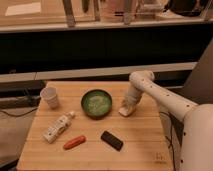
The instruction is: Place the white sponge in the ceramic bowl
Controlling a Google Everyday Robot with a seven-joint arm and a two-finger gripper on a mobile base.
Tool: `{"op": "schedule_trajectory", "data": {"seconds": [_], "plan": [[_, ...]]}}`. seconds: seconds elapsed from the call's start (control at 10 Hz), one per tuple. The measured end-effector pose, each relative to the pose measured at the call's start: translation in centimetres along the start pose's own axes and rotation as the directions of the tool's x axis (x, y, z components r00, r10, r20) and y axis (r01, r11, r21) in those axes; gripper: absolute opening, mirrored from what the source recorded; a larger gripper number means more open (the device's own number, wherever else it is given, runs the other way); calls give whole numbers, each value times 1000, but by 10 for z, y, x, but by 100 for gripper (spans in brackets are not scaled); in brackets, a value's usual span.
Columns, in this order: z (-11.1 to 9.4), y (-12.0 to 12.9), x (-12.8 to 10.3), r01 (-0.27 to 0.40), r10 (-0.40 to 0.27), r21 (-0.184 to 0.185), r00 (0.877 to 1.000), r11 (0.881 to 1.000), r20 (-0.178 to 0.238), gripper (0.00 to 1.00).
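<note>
Ceramic bowl (96, 104), tool (126, 110) just beside

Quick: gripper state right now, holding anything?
Gripper: down at the table, just right of the bowl; closed; holding cannot be told.

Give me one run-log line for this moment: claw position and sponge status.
claw: down at table, right of ceramic bowl | white sponge: not in bowl, cannot make it out | task: not done
</note>
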Motion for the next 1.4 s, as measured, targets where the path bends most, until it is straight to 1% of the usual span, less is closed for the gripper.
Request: {"op": "schedule_trajectory", "data": {"seconds": [0.4, 0.8, 1.4], "plan": [[0, 1, -2, 5, -5, -2, 1000, 1000, 6, 0], [-2, -1, -2, 8, -8, 4, 1000, 1000, 12, 0], [-12, -12, -8, 20, -20, 30, 1000, 999, 11, 0]]}}
